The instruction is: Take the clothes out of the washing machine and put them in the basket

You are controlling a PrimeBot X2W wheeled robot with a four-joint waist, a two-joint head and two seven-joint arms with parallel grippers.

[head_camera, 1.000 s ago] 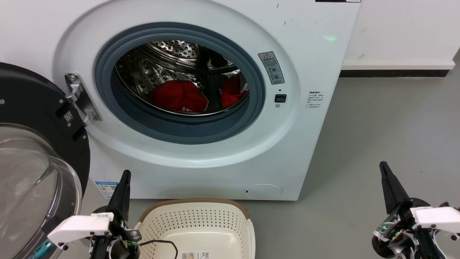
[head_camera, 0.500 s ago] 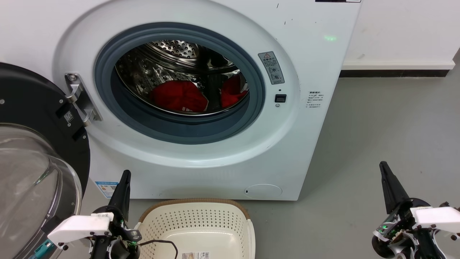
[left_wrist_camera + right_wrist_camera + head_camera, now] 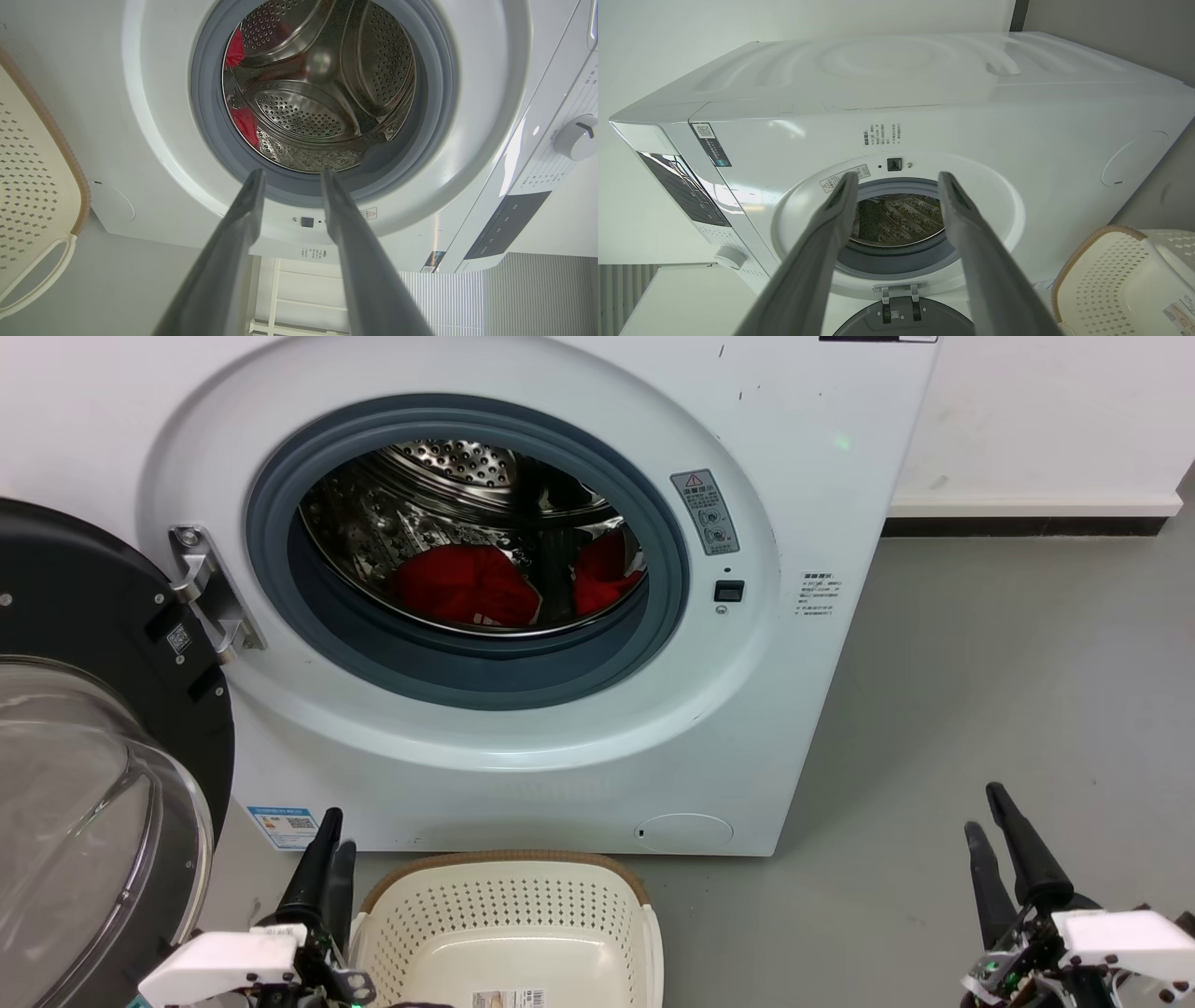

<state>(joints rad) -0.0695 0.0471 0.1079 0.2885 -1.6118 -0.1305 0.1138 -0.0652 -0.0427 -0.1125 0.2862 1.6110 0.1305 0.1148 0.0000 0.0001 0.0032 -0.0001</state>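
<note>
Grey smooth floor (image 3: 980, 663), white wall behind. Black-rimmed glass door (image 3: 84, 784) swung wide at far left. Left gripper (image 3: 339, 831) low, just beside basket, fingers parted, empty. Small cream perforated plastic basket (image 3: 504, 859) on floor below porthole, no clothes inside. Red fabric clothes (image 3: 462, 583) lie at bottom of shiny perforated steel drum (image 3: 448, 457) of large white front-loading washing machine (image 3: 794, 476) (none removed yet). Right gripper (image 3: 983, 807) low at far right, fingers parted, empty. Recommended: enter through porthole centre, clear grey gasket, pinch raised fabric fold, avoid drum wall.
</note>
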